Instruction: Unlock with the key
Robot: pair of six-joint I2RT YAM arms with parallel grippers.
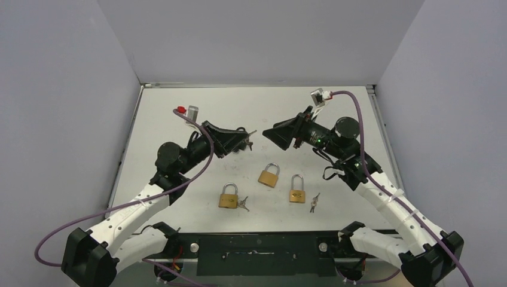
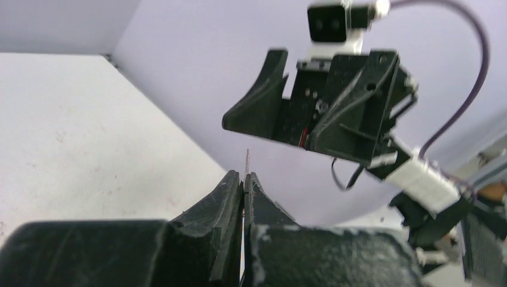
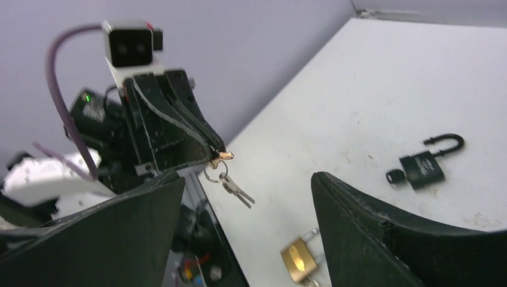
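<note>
Above table (image 1: 179, 119), left gripper (image 3: 216, 149) pinches coppery key (image 3: 223, 155), ring (image 3: 211, 173) with silver keys (image 3: 238, 191) dangling; right gripper (image 3: 248, 178) gaping.

The left arm (image 1: 137, 206) and right arm (image 1: 388, 197) reach inward above the worktop's (image 1: 269, 107) middle, tips facing. The left black two-finger gripper (image 1: 246, 139) is pinched tight, and the right black two-finger gripper (image 1: 273, 134) is spread wide.

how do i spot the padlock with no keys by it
On the table, three brass padlocks lie near the front edge. It is the middle padlock, farthest back. The left padlock and right padlock each have keys beside them; it has none.
</note>
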